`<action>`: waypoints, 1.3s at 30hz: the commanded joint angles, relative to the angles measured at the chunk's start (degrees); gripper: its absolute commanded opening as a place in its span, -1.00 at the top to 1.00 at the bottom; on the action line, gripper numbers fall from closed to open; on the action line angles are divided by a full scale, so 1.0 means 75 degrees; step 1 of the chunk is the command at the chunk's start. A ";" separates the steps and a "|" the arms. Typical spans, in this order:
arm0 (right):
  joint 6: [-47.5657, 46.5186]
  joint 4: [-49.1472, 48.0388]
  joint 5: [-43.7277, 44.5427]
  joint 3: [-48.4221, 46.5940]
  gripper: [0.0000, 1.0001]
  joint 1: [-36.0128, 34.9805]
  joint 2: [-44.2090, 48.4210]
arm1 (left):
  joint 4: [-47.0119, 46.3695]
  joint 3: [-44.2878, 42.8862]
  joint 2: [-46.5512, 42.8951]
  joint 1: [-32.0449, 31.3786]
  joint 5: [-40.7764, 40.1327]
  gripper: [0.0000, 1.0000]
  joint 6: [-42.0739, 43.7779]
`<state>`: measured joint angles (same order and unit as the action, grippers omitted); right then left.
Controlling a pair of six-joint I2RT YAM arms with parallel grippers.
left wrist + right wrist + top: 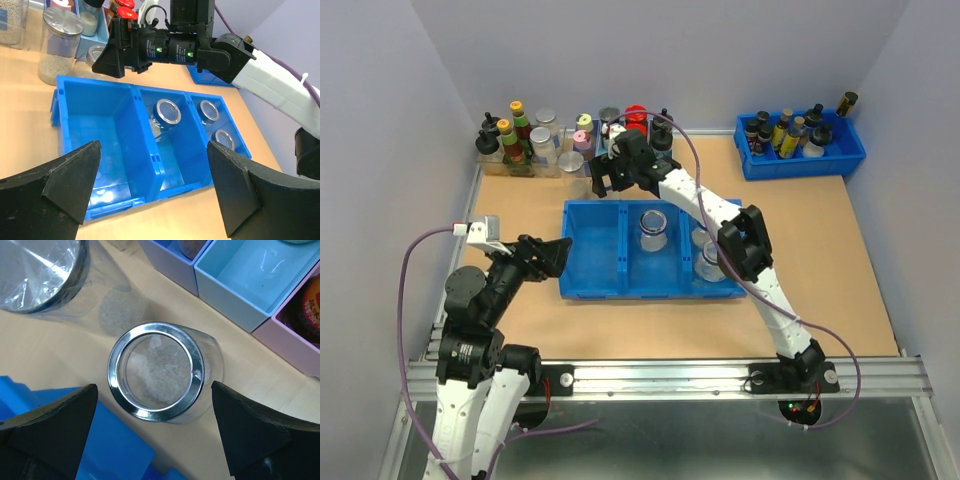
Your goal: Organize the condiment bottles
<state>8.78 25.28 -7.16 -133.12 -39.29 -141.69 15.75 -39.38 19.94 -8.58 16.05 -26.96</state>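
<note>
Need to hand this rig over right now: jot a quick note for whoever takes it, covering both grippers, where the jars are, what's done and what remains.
Left gripper: fingers open, holding nothing, at the near-left end of the blue bin.
Right gripper: fingers open, poised over the open jar on the table behind the bin, not gripping it.
Done: middle jar in the centre compartment; far jar and near jar in the right compartment.
To do: bin the open jar and the lidded jar beside it. The left compartment holds no jar.
</note>
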 commanded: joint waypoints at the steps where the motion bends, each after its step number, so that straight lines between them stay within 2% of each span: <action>1: -0.0022 -0.0159 0.0439 -0.0719 -1.00 -0.0105 -0.0350 | -0.0342 0.0082 -0.0116 -0.0028 0.0074 -0.97 -0.0015; 9: -0.0139 -0.0393 0.1247 -0.0825 -0.89 -0.0211 -0.0398 | -0.0482 0.0328 -0.0187 -0.0028 0.0203 -0.97 -0.0097; 14: -0.0291 -0.0698 0.1622 -0.0837 -1.00 -0.0293 -0.0315 | -0.0600 0.0410 -0.0175 -0.0028 0.0262 -0.97 -0.0120; 25: -0.0631 -0.1003 0.1810 -0.0661 -0.97 -0.0504 -0.0152 | -0.0682 0.0480 -0.0140 -0.0028 0.0320 -0.97 -0.0132; 28: -0.0584 -0.1143 0.1880 -0.0603 -0.77 -0.0504 -0.0105 | -0.0693 0.0481 -0.0128 -0.0028 0.0320 -0.97 -0.0132; 32: -0.0514 -0.1237 0.2079 -0.0450 -0.34 -0.0504 -0.0011 | -0.0717 0.0504 -0.0105 -0.0028 0.0320 -0.97 -0.0132; 33: -0.0502 -0.1272 0.2137 -0.0346 -0.16 -0.0504 0.0036 | -0.0705 0.0504 -0.0105 -0.0028 0.0320 -0.97 -0.0132; 35: -0.0467 -0.1296 0.2208 -0.0263 0.01 -0.0504 0.0095 | -0.0729 0.0516 -0.0081 -0.0028 0.0320 -0.97 -0.0143; 36: -0.0455 -0.1296 0.2278 -0.0228 0.21 -0.0504 0.0153 | -0.0740 0.0516 -0.0093 -0.0028 0.0320 -0.97 -0.0144; 39: -0.0420 -0.1320 0.2687 -0.0017 0.50 -0.0504 0.0328 | -0.0752 0.0527 -0.0081 -0.0028 0.0332 -0.97 -0.0155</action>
<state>5.13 19.62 8.91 -135.04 -42.46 -144.40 13.78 -36.01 19.05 -8.62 17.61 -27.99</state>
